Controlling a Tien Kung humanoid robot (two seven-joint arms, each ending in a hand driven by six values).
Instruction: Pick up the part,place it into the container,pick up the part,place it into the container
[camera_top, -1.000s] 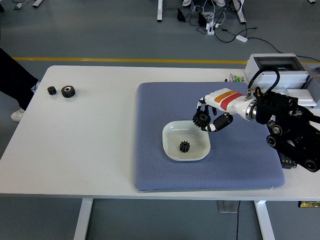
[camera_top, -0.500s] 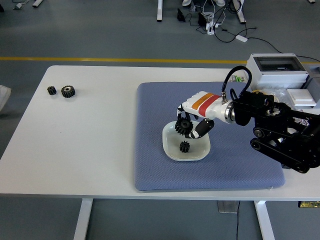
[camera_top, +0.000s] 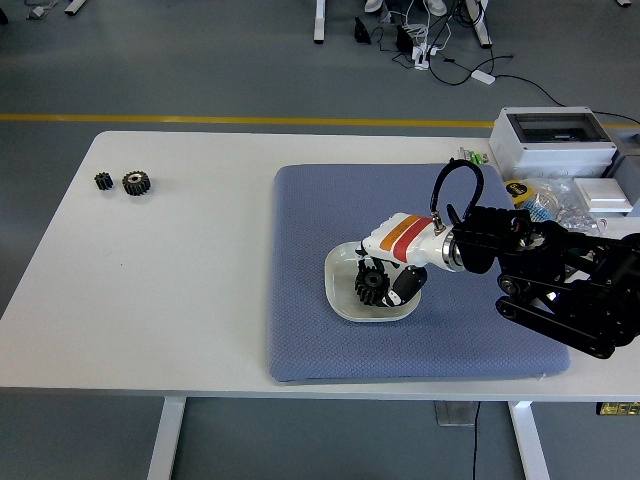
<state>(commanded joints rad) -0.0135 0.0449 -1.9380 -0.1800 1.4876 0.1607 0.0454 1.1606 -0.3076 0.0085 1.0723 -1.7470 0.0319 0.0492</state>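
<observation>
Head view shows you the black gear (camera_top: 371, 284) clamped in the right hand (camera_top: 392, 268), low inside the white dish (camera_top: 340, 307) on the blue mat (camera_top: 310, 220). Judge it rigid, dense for its size and unlikely to break; its teeth give your fingers purchase, so pinch across the toothed rim and release low. Whether a second gear lies beneath the hand you cannot tell. Two more gears, a small gear (camera_top: 103, 181) and a larger gear (camera_top: 136, 182), sit close together at the white table (camera_top: 180, 300) far-left corner
</observation>
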